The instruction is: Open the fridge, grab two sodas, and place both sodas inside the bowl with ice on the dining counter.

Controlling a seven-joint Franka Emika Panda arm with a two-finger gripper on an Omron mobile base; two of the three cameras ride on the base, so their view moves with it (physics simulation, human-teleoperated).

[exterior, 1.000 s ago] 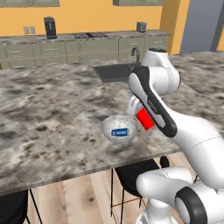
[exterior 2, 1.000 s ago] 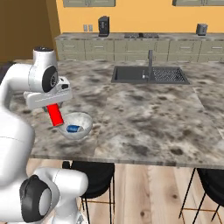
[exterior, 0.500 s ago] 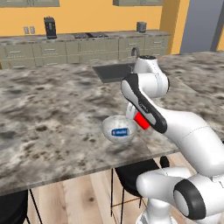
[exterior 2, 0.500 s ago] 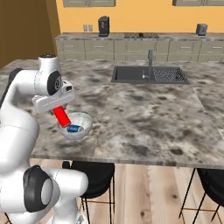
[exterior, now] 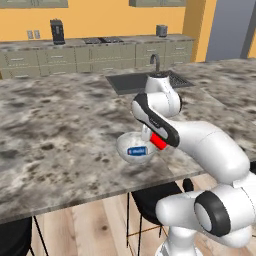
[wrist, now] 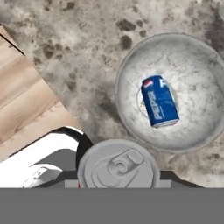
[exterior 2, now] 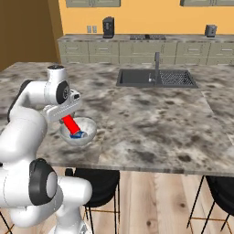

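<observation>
While one blue can (wrist: 159,101) lies in one bowl (wrist: 131,61), one red can (exterior 2: 70,124) is gripped

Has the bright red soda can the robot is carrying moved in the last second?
Yes. The bright red soda can has dropped lower and closer to the pale ice bowl, whose position on the granite counter is unchanged.

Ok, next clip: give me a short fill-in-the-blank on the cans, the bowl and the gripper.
1. The can lying in the bowl is ____ in colour.
2. The gripper is shut on the ____ can.
3. The bowl stands on the counter near its ____ edge, the one above the stools.
4. In the hand view the held can shows its silver ____ with the pull tab.

Missing words: blue; red; front; top
</observation>
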